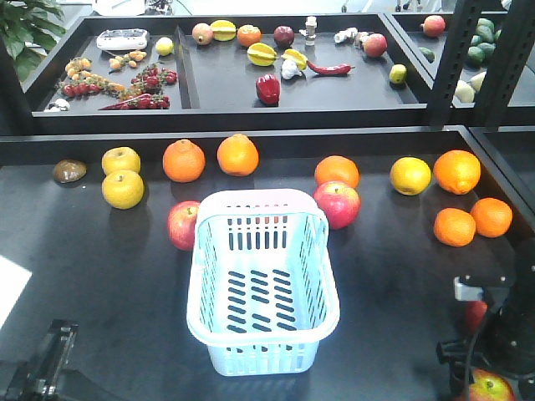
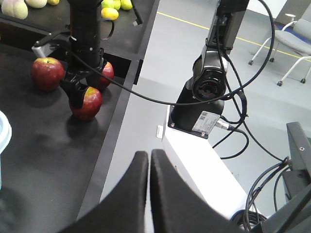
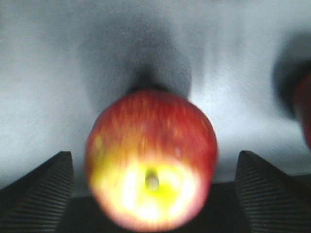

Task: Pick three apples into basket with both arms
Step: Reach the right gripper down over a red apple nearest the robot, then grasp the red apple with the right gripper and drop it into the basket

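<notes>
The step in hand is the first pick. The basket stands mid-bench with no apple in it, and the right pincer is lowered over an apple at the near right corner of the bench. Its jaws are spread, one to each side of the fruit, with bench showing in both gaps, so nothing is gripped yet. The next move, as I judge it, is to close squarely on the apple's widest part, lift clear, and carry it left over the basket rim.

The left pincer is closed and empty, out past the bench edge. It will have to open and travel to the apple just beside the basket's left wall.

The right wrist view alone shows the gaps beside the fruit. In the front view the right arm covers part of that apple. The left wrist view reveals two more apples and close to the arm, a crowding risk. Only the front view shows the whole basket and the apple at its far right corner.
</notes>
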